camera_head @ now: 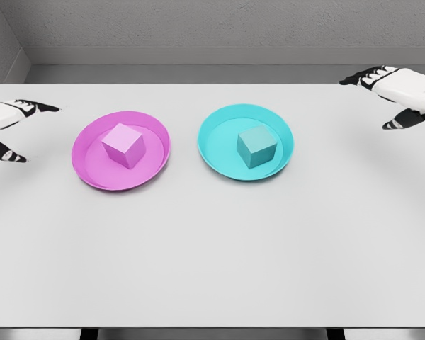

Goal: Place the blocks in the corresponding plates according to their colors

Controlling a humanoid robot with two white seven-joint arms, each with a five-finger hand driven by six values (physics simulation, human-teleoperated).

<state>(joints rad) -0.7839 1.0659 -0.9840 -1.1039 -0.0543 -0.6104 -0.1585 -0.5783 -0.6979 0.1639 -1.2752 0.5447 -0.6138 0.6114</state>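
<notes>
A pink block sits inside the pink plate on the left half of the white table. A cyan block rests in the cyan plate just right of centre. My left hand hovers at the far left edge, well left of the pink plate, fingers spread and holding nothing. My right hand is at the upper right, right of the cyan plate, also open and empty.
The white table stretches wide in front of the plates, with its front edge near the bottom of the view. A grey wall runs behind the table's far edge.
</notes>
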